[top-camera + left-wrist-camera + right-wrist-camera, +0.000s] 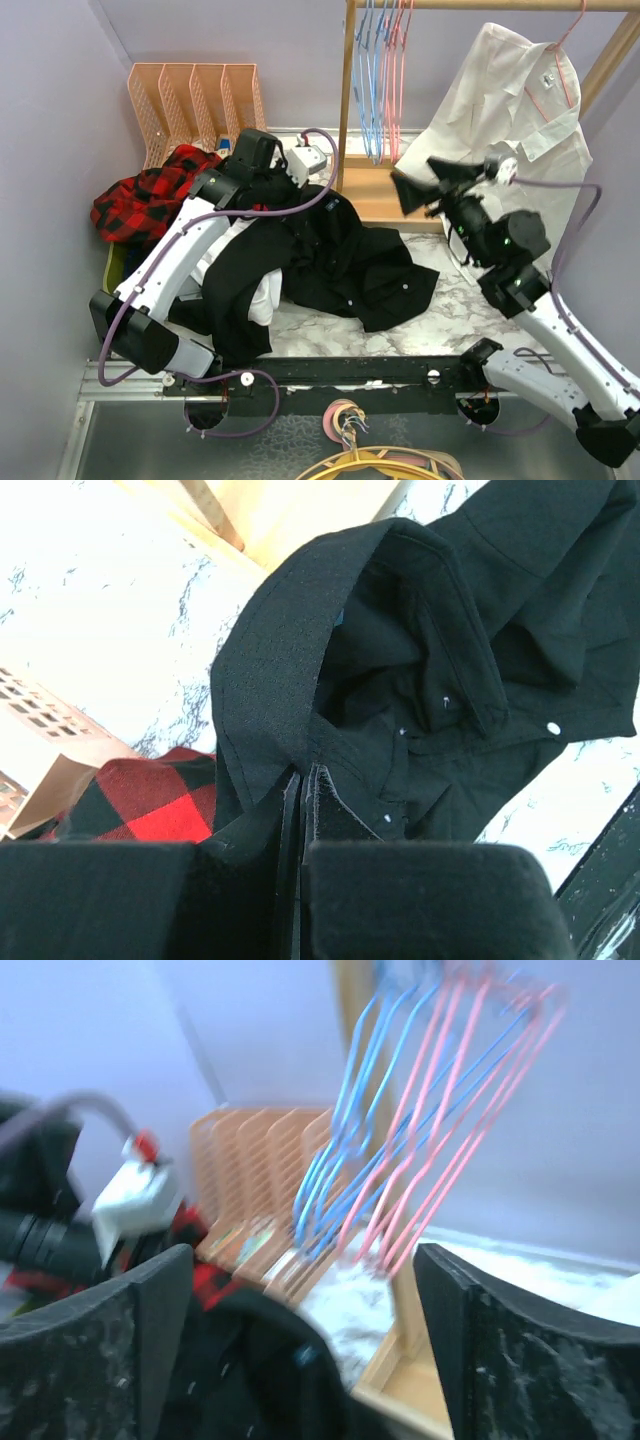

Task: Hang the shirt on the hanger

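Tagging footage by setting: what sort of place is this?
Probably a lab mock-up of a laundry corner: purple walls, a wooden rail of wire hangers, a black shirt heaped on a marble-look table.

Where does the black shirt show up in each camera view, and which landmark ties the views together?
Top external: the shirt lies heaped mid-table, between the arms.
Left wrist: the shirt fills the centre and right, collar open.
Right wrist: blurred dark fabric at bottom centre, probably the shirt.
Shared landmark: peach file organizer.
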